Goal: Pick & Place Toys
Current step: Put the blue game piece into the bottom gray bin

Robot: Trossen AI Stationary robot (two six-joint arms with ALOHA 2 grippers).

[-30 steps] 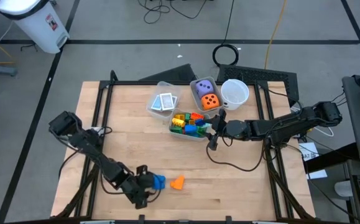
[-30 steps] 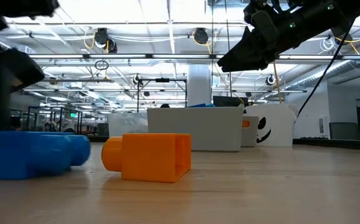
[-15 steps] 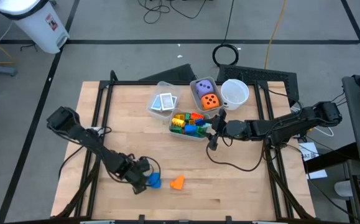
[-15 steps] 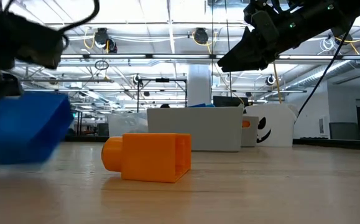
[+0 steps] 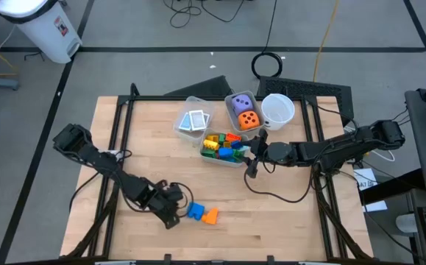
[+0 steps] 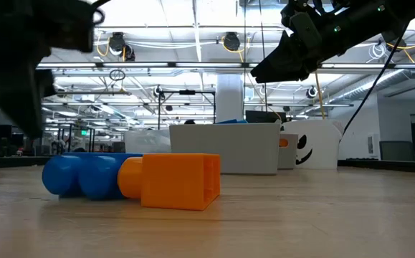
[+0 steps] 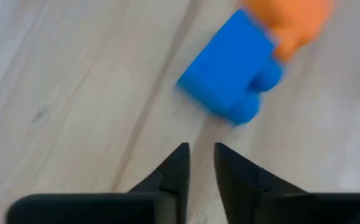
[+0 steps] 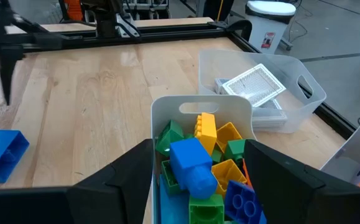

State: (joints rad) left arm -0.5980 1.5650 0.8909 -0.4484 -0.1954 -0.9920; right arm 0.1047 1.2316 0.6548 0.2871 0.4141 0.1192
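Left gripper [image 5: 174, 212] sits low in the lower left of the high view, just left of the small blue plastic building block [image 5: 196, 211]. In the left wrist view its two dark fingers [image 7: 173, 177] stand nearly pressed together with only a thin slit between them, nothing pinched; the blue block [image 7: 229, 70] lies on the wood ahead of them, apart from the tips. Blue block touches the small orange plastic building block [image 5: 210, 216] on its right; low view shows the two end to end, lower left of frame, flat on the light wooden table [image 5: 293, 221].

Right gripper [image 5: 254, 156] hangs at centre right of the high view, over the right end of the grey-white plastic bin of mixed coloured blocks [image 5: 222, 146]. Its fingers [image 8: 291, 180] are spread wide to either side of that bin's end wall in the right wrist view, holding nothing.

Above that bin: clear bin with white patterned cards [image 5: 194, 121] upper centre, grey-white bin with purple dotted die [image 5: 241, 105] and orange dotted die [image 5: 249, 119], then white cup [image 5: 277, 110] to the right.
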